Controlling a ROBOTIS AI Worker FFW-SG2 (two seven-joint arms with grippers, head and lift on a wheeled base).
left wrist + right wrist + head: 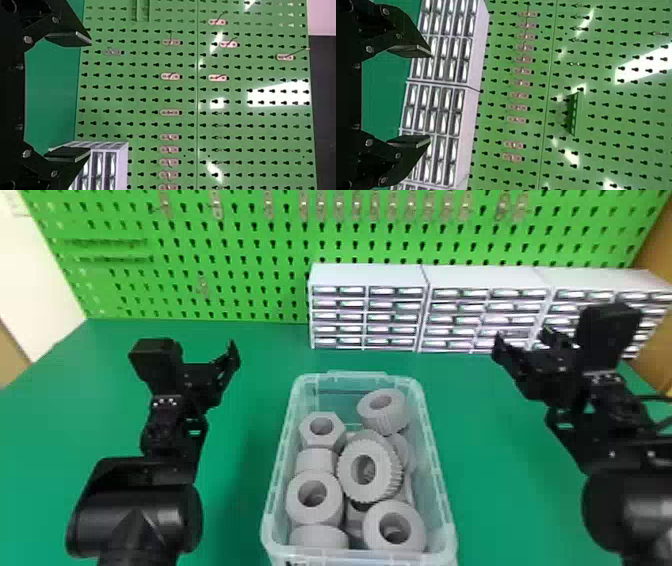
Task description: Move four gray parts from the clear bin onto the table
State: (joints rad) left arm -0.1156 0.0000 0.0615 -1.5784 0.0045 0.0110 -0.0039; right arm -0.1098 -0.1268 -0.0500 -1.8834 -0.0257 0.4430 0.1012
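Currently the gray parts are all sitting in the clear bin, which is resting on the green tabletop in front of the robot, between its two arms. Parts are lying in a heap: the hex nut is sitting on the left side, toward the far end; the ribbed ring is leaning tilted by the far right corner; the toothed ring is lying tilted on other parts mid-bin; the thick round collar is sitting on the left, nearer the robot; the near right ring is showing its hole upward. More gray pieces are showing underneath and around these. Left tool is hanging above the tabletop, left of the bin and well apart from it; in its wrist view its fingers are standing wide apart, gripping nothing. Right tool is hanging on the bin's right, also well apart; its fingers are standing partly open, gripping nothing. Behind, three drawer cabinets are standing in a row along the back, running from center to the right, and the green pegboard is rising behind them with small metal hooks attached.
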